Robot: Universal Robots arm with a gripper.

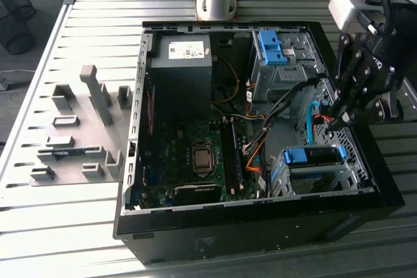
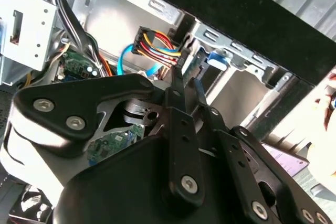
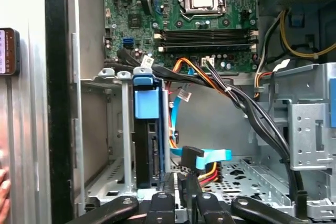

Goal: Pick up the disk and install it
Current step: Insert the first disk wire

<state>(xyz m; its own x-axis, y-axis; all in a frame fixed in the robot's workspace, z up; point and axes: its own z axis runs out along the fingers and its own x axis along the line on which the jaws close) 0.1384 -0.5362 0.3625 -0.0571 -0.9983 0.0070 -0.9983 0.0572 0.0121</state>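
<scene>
The disk [image 1: 314, 155] sits on edge in the drive cage [image 1: 306, 183] at the near corner of the open computer case, on the exterior view's right, its blue rail on top. In the first wrist view the disk [image 3: 150, 153] stands in its slot under the blue rail end. My gripper [image 1: 339, 120] hangs just beyond the cage, over the case's right side, fingers drawn together. In both wrist views the fingertips [image 3: 177, 182] point at a black cable connector [image 3: 190, 154] with coloured wires [image 2: 157, 45] beside the disk. I see nothing between the fingers [image 2: 176, 80].
A dark grey power supply box [image 1: 181, 73] and a motherboard [image 1: 195, 161] fill the case. A bare blue bracket [image 1: 270, 47] sits in the far cage. Cable bundles [image 3: 247, 108] cross the middle. A grey fixture plate [image 1: 78, 135] lies to the left. A person's hand [image 3: 3, 195] is outside the case wall.
</scene>
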